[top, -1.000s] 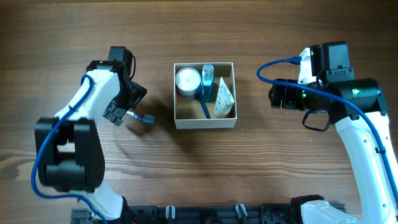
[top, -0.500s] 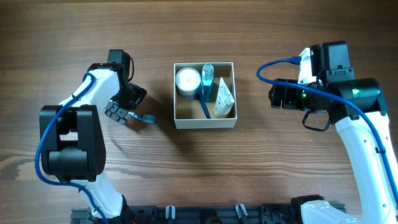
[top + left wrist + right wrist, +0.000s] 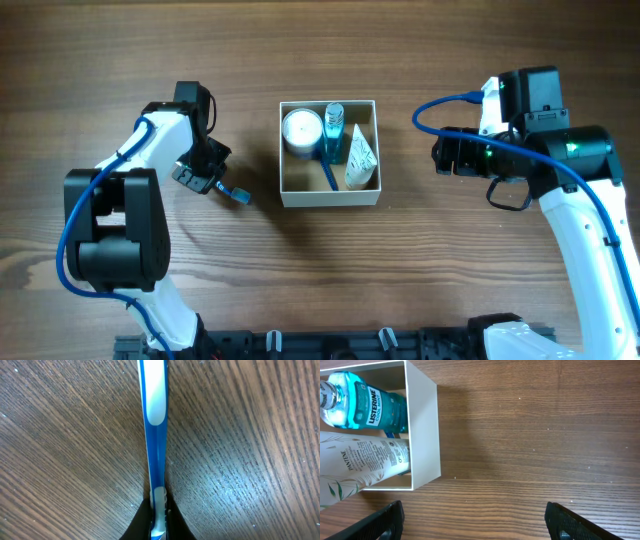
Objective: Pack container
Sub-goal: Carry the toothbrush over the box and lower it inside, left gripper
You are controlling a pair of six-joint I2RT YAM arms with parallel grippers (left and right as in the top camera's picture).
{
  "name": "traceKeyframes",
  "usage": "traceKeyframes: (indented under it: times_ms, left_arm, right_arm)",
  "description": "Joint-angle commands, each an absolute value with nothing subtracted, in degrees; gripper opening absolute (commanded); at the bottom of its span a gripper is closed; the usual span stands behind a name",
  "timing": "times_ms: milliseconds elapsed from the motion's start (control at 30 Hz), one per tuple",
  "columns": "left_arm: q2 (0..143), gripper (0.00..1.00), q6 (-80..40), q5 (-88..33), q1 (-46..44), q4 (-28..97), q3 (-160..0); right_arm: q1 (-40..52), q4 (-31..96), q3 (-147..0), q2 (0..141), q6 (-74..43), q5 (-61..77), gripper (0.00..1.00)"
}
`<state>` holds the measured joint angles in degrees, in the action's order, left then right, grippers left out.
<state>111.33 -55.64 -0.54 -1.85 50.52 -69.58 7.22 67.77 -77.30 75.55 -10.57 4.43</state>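
Three views
We share the container [image 3: 329, 198] between overhead and right wrist; left wrist hugs the toothbrush [image 3: 155, 420].

In my left wrist view, the blue toothbrush [image 3: 155, 435] runs off the top edge, its far end unseen. Its lower end vanishes between my left fingers [image 3: 137, 531], which are themselves cropped at the bottom. In my right wrist view, the container [image 3: 422, 430], mouthwash bottle [image 3: 370, 407] and tube [image 3: 365, 460] are cut off at the left. Only my right fingertips [image 3: 380, 520] show.
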Motion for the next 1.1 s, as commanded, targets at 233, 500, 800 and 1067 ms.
traceKeyframes:
  times_ms: [233,500,800,1067]
  left_arm:
    - [99.70,0.04,-42.09,3.46,-2.92,52.82,-72.01]
    - [78.54,0.04,-15.38,5.65,-18.06,46.83,-72.47]
    - [77.71,0.04,12.84,5.65,-38.46,42.94,-72.44]
    - [79.22,0.04,20.97,5.63,-38.83,39.29,-72.44]
  right_arm:
    - [7.20,67.55,-77.19,76.09,-10.00,3.81,0.91]
    - [7.20,67.35,-77.19,76.09,-10.00,3.84,0.91]
    - [7.20,67.35,-77.19,76.09,-10.02,3.84,0.91]
    - [7.20,67.35,-77.19,76.09,-10.04,3.84,0.92]
